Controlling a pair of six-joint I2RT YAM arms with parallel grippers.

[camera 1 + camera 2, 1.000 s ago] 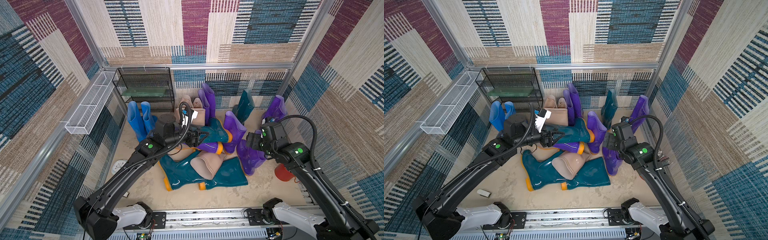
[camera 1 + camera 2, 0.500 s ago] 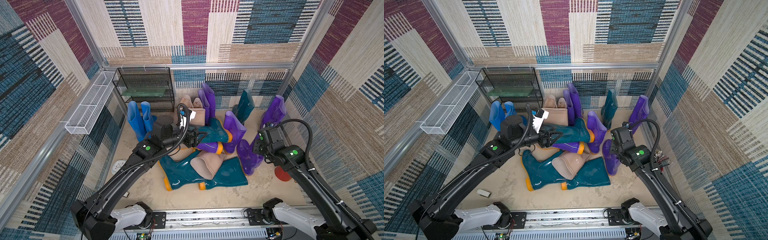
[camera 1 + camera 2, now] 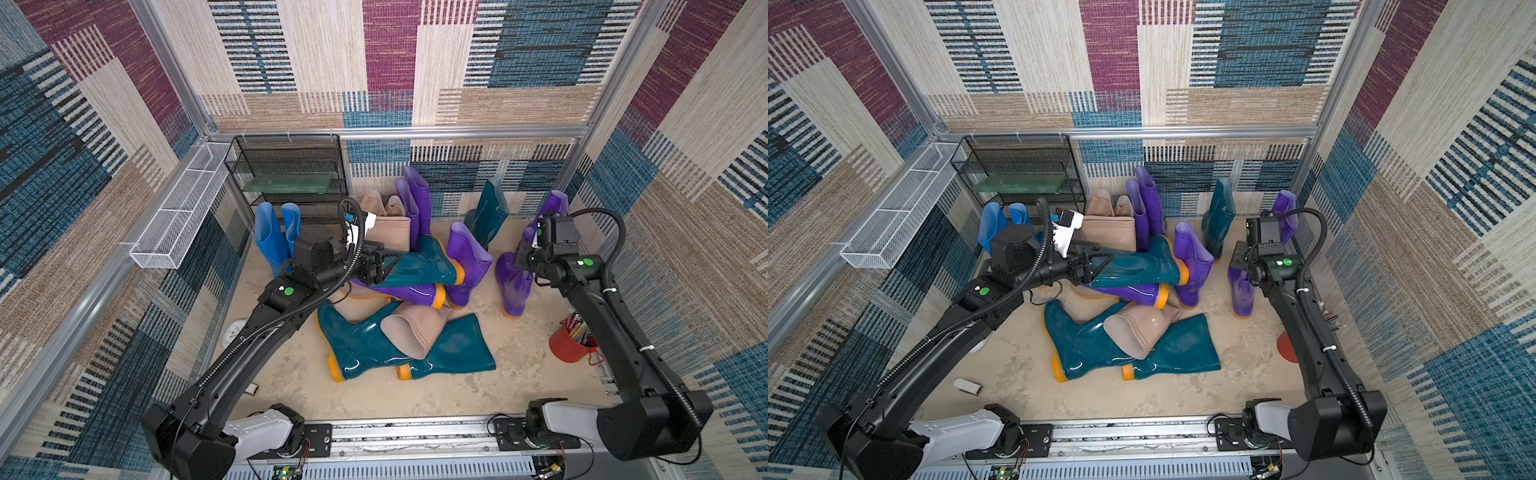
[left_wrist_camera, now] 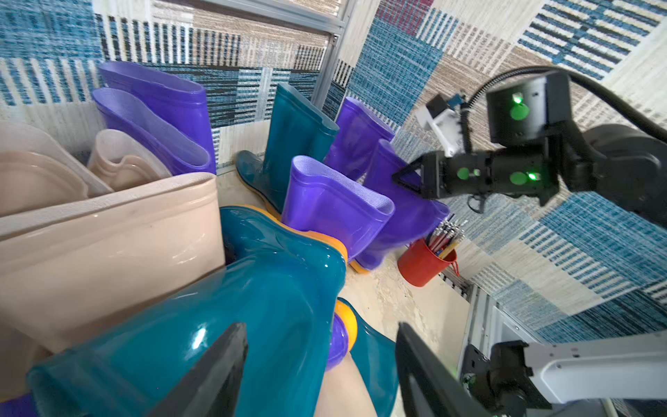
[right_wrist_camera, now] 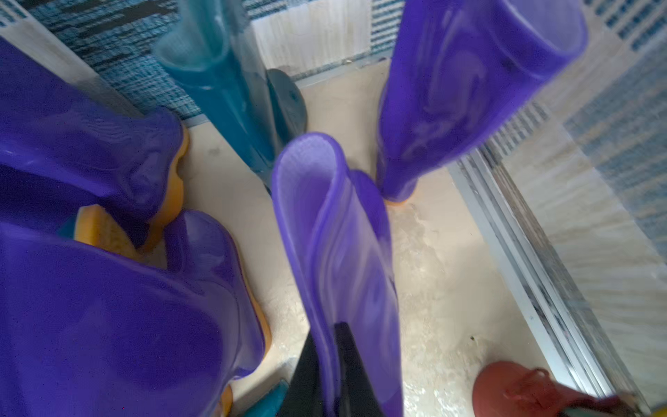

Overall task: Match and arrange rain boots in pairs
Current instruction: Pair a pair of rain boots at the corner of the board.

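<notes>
Seemingly purple boot (image 3: 513,286) edged rightward; rim pinched.

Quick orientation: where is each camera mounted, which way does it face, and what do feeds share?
Top views: high behind the robot, looking down on the rain boots; left arm and right arm show.
Left wrist: on its arm, facing along a teal boot toward the right arm; open left gripper shows.
Right wrist: on its arm, looking down a purple boot pinched in the right gripper.
Shared: both wrist views show the red cup.
</notes>
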